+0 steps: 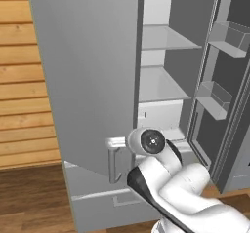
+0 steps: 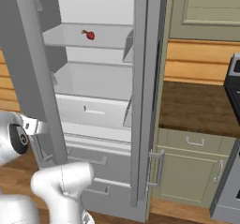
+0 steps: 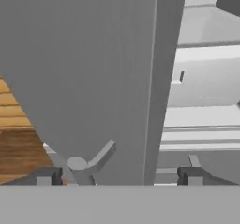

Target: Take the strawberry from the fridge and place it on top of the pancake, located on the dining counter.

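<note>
Wood-plank wall on the far left, then the fridge [image 1: 97,81] with its left door swung open toward the arm, its outer face filling much of the hand view. Door handle [image 3: 89,162] sits between the finger tips; gripper [image 3: 119,176] stands spread wide, one tip either side, closed on nothing, likely just letting go so the door stays open. Inside, white shelves; the strawberry [image 2: 90,35] rests alone on the upper shelf [image 2: 108,38], well above the arm. Right door also ajar. Green cabinets [image 2: 192,171] and dark worktop further right. Next, I judge: reach up for the berry.
</note>
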Available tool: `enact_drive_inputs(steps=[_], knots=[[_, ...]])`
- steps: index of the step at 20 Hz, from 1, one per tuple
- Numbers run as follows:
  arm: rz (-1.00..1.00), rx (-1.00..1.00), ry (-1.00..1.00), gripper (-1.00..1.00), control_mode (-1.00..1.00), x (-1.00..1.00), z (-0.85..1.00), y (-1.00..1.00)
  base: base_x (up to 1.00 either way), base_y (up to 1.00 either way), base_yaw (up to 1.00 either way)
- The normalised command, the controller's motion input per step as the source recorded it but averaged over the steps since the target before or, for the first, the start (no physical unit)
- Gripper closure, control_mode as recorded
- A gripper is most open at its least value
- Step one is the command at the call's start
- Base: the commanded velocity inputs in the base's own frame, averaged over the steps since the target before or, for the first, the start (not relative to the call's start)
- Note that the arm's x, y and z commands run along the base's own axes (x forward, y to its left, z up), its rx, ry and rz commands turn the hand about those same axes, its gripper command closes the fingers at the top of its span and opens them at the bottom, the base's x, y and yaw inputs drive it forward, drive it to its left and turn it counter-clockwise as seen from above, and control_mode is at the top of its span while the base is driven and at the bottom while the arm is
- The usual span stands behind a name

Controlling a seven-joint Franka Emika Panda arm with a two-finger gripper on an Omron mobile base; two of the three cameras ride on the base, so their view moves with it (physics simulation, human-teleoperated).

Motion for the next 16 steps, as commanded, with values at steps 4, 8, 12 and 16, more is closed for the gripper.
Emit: enact_drive_inputs(steps=[4,8,12,16], knots=[[0.04,0.37,-0.01,-1.00,-1.00,-0.52,0.69,-0.89,0.00,0.00,0.00],[0.12,0.48,0.06,-1.00,-1.00,-0.09,0.33,-0.98,0.00,0.00,0.00],[0.17,0.46,0.02,-1.00,-1.00,0.22,0.03,-0.85,0.00,0.00,0.00],[0.07,0.35,0.01,-1.00,-1.00,0.87,-0.12,-0.23,0.00,0.00,0.00]])
